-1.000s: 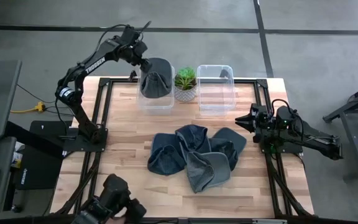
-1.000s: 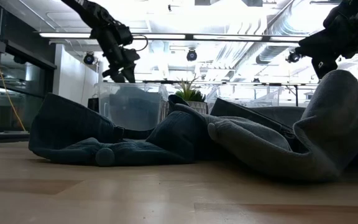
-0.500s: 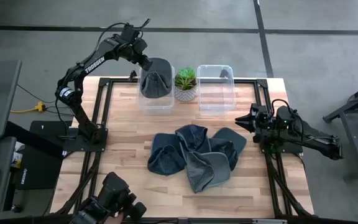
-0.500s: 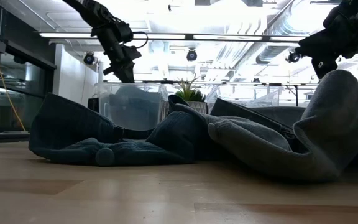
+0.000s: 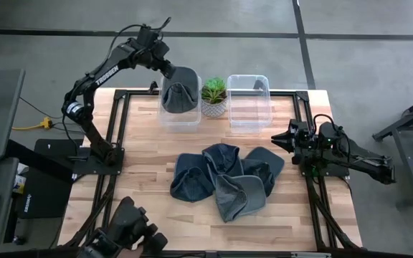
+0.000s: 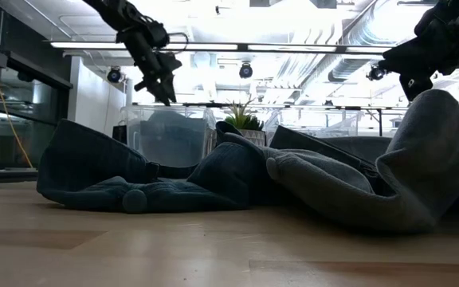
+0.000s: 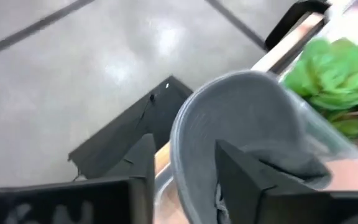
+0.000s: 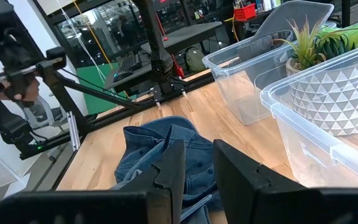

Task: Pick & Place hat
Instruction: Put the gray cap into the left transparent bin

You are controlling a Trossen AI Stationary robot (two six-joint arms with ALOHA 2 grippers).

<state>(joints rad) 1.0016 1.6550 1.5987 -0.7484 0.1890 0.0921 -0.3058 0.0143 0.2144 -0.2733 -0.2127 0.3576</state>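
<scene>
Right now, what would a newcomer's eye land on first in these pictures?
Probably the heap of blue and grey hats in the middle of the table. Next, the grey hat standing in the left clear bin at the far edge, with the left gripper just beside its rim, and the small potted plant between the two bins.

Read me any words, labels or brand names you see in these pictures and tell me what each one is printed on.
"TROSSEN": white letters along the left arm in the high view, small but legible.
Nothing readable shows on the hats, bins, plant pot or right arm. Any signs in the room behind are too blurred to read.
</scene>
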